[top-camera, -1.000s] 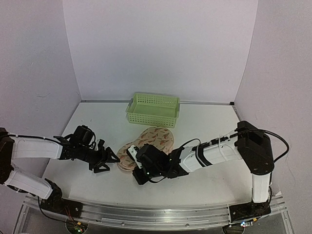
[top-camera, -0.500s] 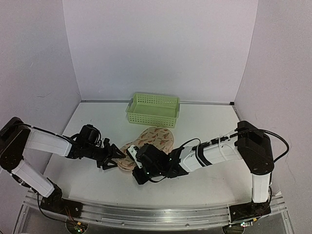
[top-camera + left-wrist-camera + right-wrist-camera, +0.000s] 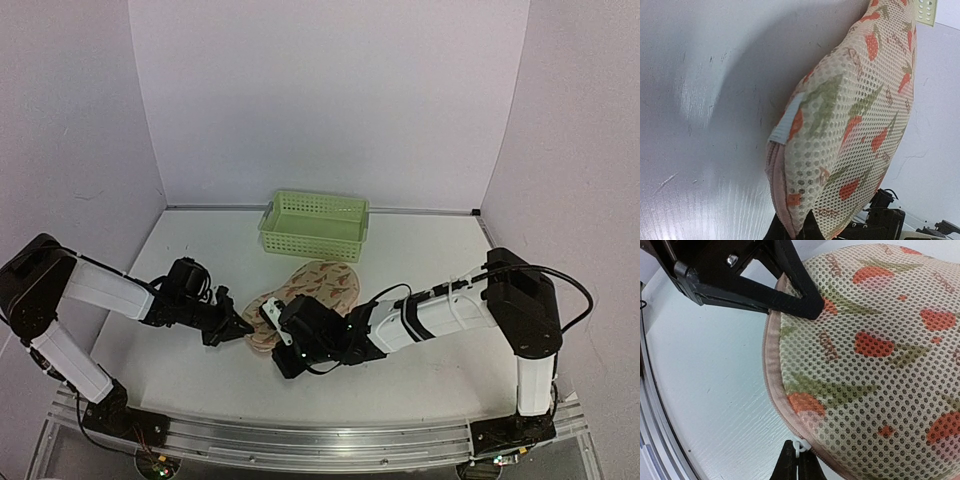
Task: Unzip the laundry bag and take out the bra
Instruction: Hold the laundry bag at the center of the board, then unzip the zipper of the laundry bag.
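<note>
The laundry bag [image 3: 312, 284] is zipped shut. Left claw [image 3: 243, 327] pinches its rim, right claw [image 3: 797, 460] pinches the zip pull [image 3: 800, 448]; unzipping remains.

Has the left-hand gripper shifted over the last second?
Yes. The left gripper has slid right, toward the unmoved laundry bag, and closed on its edge.

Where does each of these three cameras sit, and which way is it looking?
Top view: fixed high behind the robot, looking down on the table; left arm and right arm show.
Left wrist view: on the left arm, low, looking along the laundry bag; left tool at the bottom edge.
Right wrist view: on the right arm, looking down at the bag's rim; right tool pinching the white zipper pull.
Shared: both wrist views show the left tool on the bag.
</note>
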`<state>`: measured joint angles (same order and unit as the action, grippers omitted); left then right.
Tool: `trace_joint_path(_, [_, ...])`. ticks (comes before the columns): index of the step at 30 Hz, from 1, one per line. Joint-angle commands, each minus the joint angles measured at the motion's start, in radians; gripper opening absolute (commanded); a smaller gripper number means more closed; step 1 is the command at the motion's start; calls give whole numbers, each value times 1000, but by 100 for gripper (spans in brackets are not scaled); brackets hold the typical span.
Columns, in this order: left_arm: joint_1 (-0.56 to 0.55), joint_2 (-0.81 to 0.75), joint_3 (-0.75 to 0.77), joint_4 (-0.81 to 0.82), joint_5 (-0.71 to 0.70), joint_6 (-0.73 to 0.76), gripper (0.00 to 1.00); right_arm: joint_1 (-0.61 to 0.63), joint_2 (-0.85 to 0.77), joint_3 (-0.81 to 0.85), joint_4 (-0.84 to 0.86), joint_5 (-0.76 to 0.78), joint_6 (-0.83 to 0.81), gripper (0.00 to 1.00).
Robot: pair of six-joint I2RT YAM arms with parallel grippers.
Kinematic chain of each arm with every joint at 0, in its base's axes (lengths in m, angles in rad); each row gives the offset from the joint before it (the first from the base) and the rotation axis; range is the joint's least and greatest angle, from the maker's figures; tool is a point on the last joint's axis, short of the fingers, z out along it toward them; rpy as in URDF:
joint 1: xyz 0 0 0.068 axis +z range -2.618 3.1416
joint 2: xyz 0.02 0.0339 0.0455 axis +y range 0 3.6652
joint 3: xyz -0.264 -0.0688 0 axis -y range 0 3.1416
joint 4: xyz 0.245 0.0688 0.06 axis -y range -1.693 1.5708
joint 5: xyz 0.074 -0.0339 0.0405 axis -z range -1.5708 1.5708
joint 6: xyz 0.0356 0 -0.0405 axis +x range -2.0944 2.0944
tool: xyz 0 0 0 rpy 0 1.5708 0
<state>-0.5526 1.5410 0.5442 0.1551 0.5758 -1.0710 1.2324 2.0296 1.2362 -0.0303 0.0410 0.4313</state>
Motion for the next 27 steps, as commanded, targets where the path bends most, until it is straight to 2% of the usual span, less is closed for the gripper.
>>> trace_joint_path(1, [3, -9, 27, 54, 23, 18, 0, 4, -29, -3, 32, -1, -10, 0])
trace_joint_path(13, [8, -33, 28, 40, 88, 85, 0, -5, -159, -221, -34, 137, -30, 0])
trace_joint_path(21, [8, -54, 84, -118, 79, 209, 0, -91, -221, -294, -35, 171, -72, 0])
trace_joint_path(27, [8, -61, 90, -149, 86, 250, 0, -167, -243, -299, -36, 145, -144, 0])
